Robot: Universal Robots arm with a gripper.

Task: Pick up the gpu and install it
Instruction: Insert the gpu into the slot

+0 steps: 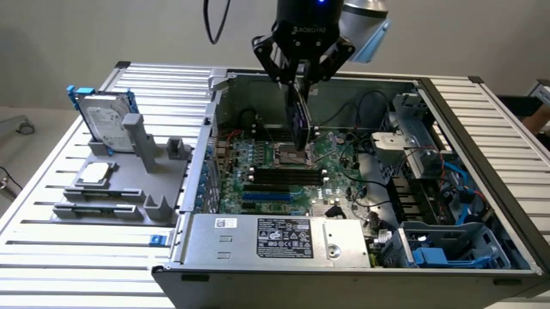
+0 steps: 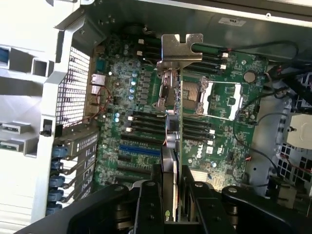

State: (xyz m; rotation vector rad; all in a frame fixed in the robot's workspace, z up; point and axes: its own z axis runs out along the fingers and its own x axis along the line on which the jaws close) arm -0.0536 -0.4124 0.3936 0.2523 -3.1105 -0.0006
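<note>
My gripper [image 1: 302, 76] hangs over the open computer case [image 1: 198, 161], shut on the gpu [image 1: 298, 122]. The card hangs on edge, well above the green motherboard [image 1: 257, 168] and over the CPU socket area. In the wrist view the gpu [image 2: 178, 141] runs edge-on away from my gripper [image 2: 173, 207]. Its silver end bracket [image 2: 181, 48] is at the far end. The black fingers [image 2: 146, 207] press on both faces of the card. A blue expansion slot [image 2: 139, 148] and several black slots lie on the board below, beside the card.
A grey fixture [image 1: 120, 187] on the exterior view's left holds a silver hard drive in a blue frame [image 1: 107, 119] and a square CPU chip [image 1: 96, 171]. The silver power supply [image 1: 275, 239] sits at the case front. Cables and a blue drive cage [image 1: 447, 248] crowd the exterior view's right.
</note>
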